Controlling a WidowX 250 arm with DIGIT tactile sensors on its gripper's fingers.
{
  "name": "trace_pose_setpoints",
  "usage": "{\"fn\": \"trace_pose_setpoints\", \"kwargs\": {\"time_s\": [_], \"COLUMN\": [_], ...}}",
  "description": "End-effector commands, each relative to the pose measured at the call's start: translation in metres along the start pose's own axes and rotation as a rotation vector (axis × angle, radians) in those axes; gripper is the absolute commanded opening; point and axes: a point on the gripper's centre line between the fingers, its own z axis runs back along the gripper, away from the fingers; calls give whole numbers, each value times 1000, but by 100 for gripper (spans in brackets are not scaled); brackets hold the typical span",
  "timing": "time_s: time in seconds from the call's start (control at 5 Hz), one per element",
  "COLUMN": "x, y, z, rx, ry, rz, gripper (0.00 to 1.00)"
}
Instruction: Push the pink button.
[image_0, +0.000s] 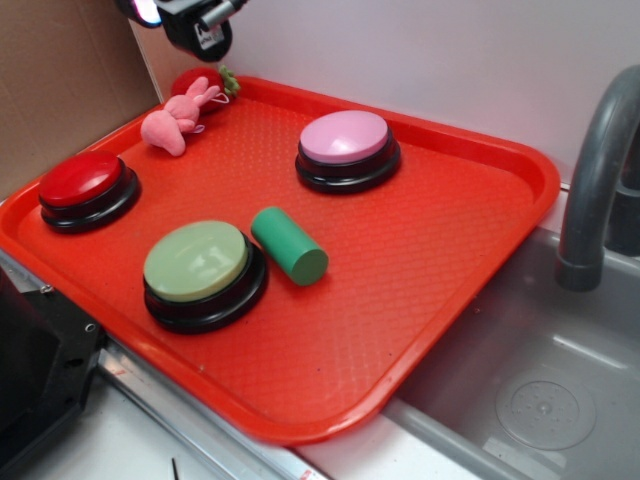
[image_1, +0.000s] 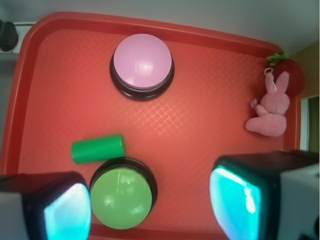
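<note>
The pink button (image_0: 345, 140), a pale pink dome on a black base, sits at the far middle of the red tray (image_0: 440, 300). In the wrist view the pink button (image_1: 142, 62) lies well ahead of the fingers, in the upper middle. My gripper (image_0: 190, 20) hangs high above the tray's far left corner, mostly cut off by the frame's top edge. From the wrist, the gripper (image_1: 150, 207) is open, its two glowing pads wide apart with nothing held. It touches no button.
A light-green button (image_0: 197, 262) and a green cylinder (image_0: 289, 245) lie near the tray's front. A red button (image_0: 82, 182) sits at the left. A pink plush bunny (image_0: 180, 118) and a strawberry toy (image_0: 200, 80) lie far left. The sink (image_0: 530, 380) and faucet (image_0: 595, 170) are right.
</note>
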Motion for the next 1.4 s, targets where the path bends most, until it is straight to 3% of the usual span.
{"fn": "trace_pose_setpoints", "kwargs": {"time_s": [0.0,0.4,0.8,1.2], "x": [43,83,88,94], "y": [-3,0,9,13], "z": [-22,-72,-115,-125], "rx": [-13,15,9,11], "ry": [-114,-144,-103,-66], "rz": [-72,-77,-22,-7], "gripper": [100,100,100,100]}}
